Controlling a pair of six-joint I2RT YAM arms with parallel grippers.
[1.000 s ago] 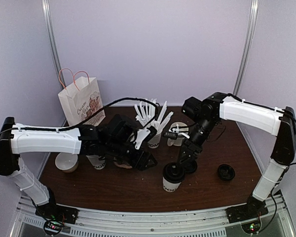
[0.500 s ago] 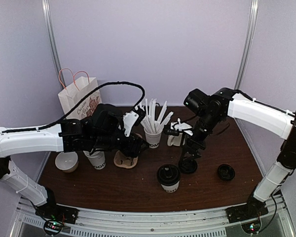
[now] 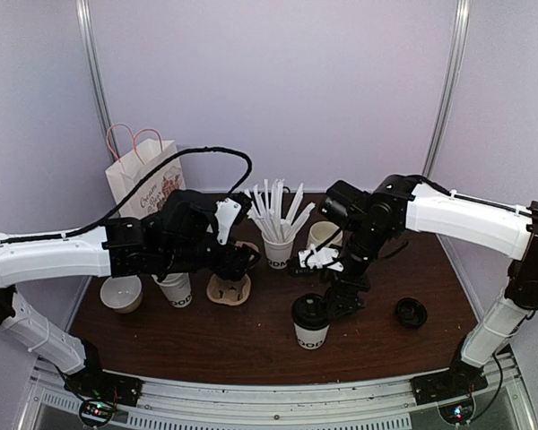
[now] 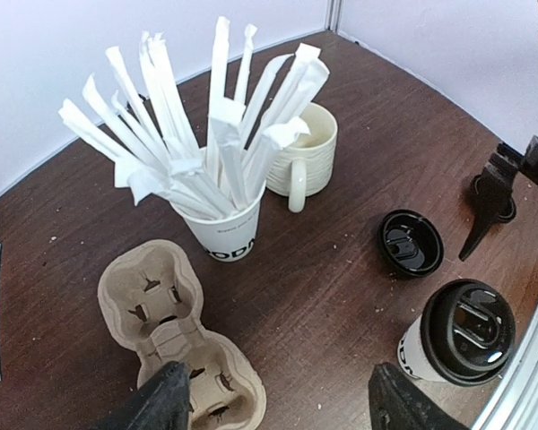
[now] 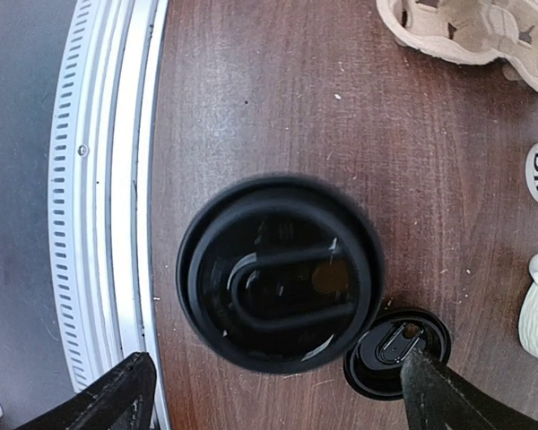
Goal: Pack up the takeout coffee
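— What's laid out here, biggest things first?

— A dark worktop (image 3: pixel 251 345), with a paper bag (image 3: pixel 148 186) standing at the back left. A pulp cup carrier (image 3: pixel 229 288) lies flat left of centre, and none of its wells that I can see has a cup in it. The left gripper (image 4: pixel 278 376) hangs over the carrier with its fingers spread and nothing between them.

— And the coffee?

— One lidded cup (image 3: pixel 311 321) stands upright near the front, right of the carrier. The other cup (image 3: pixel 176 288) is left of the carrier and looks unlidded from here. A loose lid (image 3: pixel 411 312) sits well apart, out to the right.

— The right arm?

— The right gripper (image 5: pixel 276 363) is spread wide above the lidded cup and holds nothing. From its own camera the black lid sits almost centred between the fingers.

— So how should it take the cup?

— My guess is that grasping it is the step in hand. I'd come straight down and keep that centring. I'd close on the paper wall under the lid's rim, not on the lid, which could pop off. Squeeze lightly, because a paper cup buckles, and keep it upright. The straw cup (image 3: pixel 278 246) and mug (image 3: pixel 323 235) stand close behind, so lift before swinging towards the carrier.
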